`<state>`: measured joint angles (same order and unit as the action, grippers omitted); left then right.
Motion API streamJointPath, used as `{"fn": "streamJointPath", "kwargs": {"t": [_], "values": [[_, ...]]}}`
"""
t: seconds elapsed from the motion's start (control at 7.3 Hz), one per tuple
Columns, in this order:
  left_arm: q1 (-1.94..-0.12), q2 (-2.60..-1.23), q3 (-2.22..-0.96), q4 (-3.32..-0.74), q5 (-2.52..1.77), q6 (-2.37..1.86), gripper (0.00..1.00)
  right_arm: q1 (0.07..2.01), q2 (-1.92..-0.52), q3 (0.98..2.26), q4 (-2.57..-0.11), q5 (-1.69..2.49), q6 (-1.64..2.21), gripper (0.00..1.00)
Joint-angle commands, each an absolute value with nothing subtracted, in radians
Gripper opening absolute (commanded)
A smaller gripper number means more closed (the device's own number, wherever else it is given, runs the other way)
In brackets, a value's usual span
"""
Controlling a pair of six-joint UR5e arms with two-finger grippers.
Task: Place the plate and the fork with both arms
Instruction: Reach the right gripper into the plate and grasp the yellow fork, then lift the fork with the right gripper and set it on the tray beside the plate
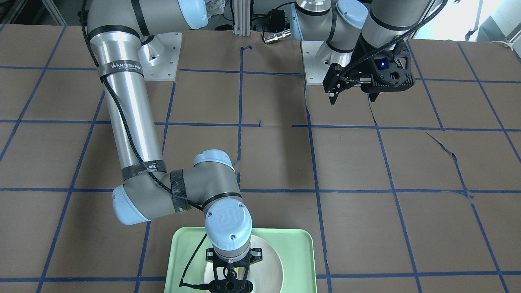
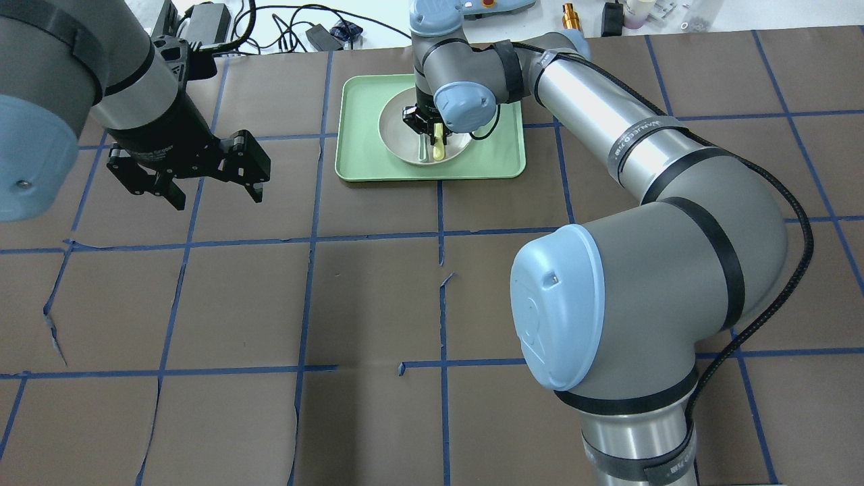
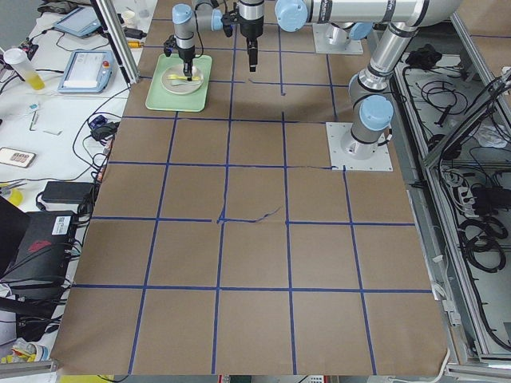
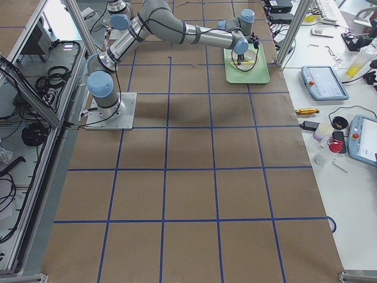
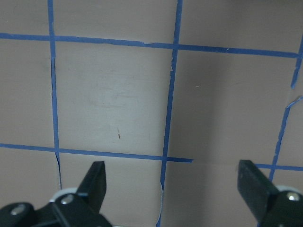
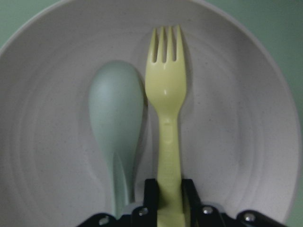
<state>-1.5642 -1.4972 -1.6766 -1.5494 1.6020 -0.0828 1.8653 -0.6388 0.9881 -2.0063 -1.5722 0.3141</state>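
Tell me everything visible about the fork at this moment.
The fork is slim, pale-yellow and plastic-looking, with four short tines. It extends over the off-white plate, beside the grey-green spoon, tines pointing away from the right gripper, which clamps its handle. Whether it touches the plate is unclear.

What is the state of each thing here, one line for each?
fork: gripped at handle, tines over the plate
right gripper: shut on the fork
left gripper: open, empty
spoon: lying in the plate, beside the fork
plate: on the tray
tray: on the table
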Motion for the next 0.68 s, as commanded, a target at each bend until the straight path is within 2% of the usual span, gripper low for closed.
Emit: {"fn": "streamJointPath", "kwargs": {"t": [0.0, 0.55], "values": [[-1.565, -1.497, -1.677, -1.549, 1.603, -0.083, 1.0, 1.865, -0.65, 0.988, -2.005, -1.574, 0.305, 0.04], [-1.563, -1.497, -1.677, -1.549, 1.601, -0.084, 1.0, 1.824, -0.727, 1.005, -1.997, -1.588, 0.192, 0.02]]}}
